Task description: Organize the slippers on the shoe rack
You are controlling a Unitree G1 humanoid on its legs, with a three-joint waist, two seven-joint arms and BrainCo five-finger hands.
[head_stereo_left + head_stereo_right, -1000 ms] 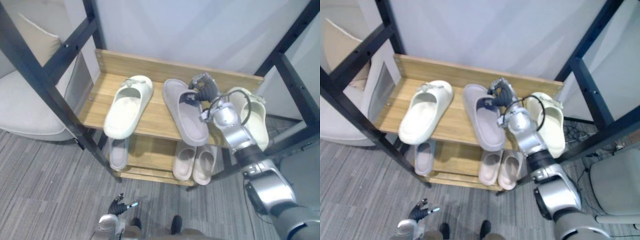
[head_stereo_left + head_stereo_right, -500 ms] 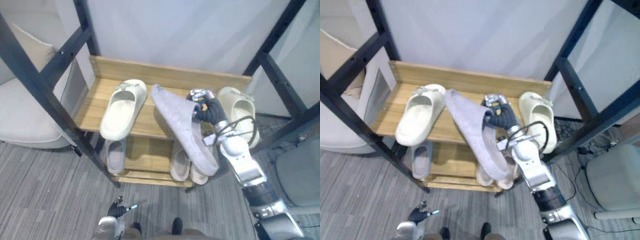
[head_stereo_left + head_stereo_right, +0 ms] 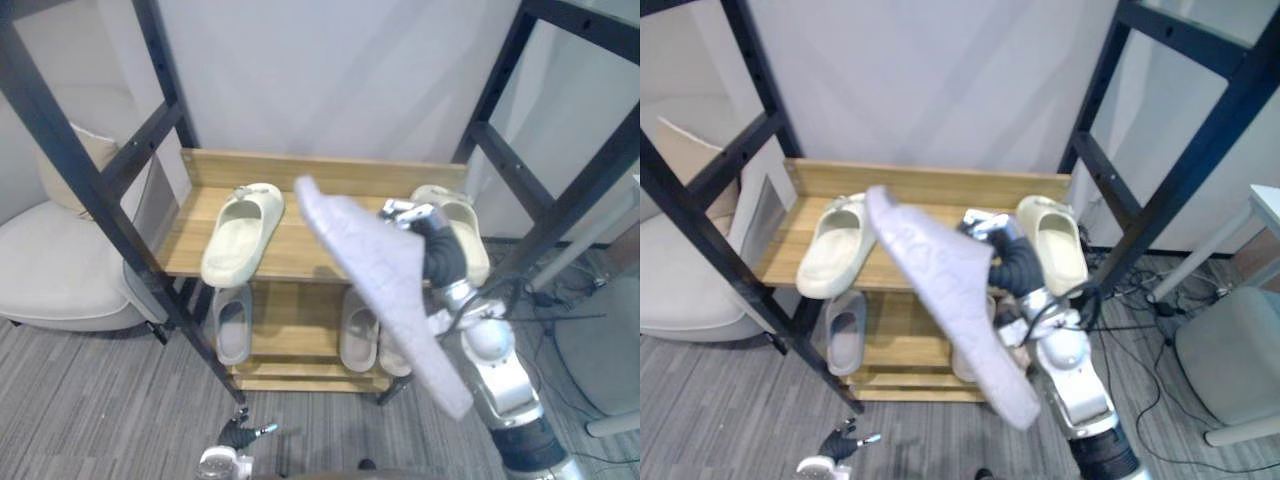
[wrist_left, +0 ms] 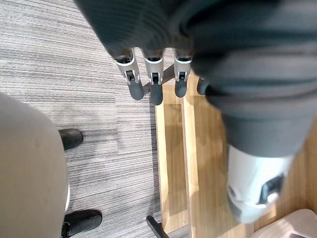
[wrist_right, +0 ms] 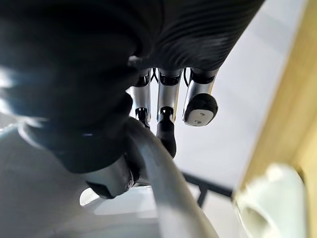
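A plain white wall (image 3: 330,80) closes the back of the room, and a grey carpet floor (image 3: 90,400) with fine stripes runs up to it under soft, even light. Against the wall stands a low wooden shoe rack (image 3: 320,165), framed by slanting black metal beams (image 3: 70,190) on the left and more black beams (image 3: 1200,140) on the right. Left of the beams sits a cream armchair (image 3: 50,270) with a beige cushion (image 3: 85,150) leaning at its back, while on the right are the corner of a white table (image 3: 1268,203) and, nearer, a pale grey padded seat (image 3: 1230,370).
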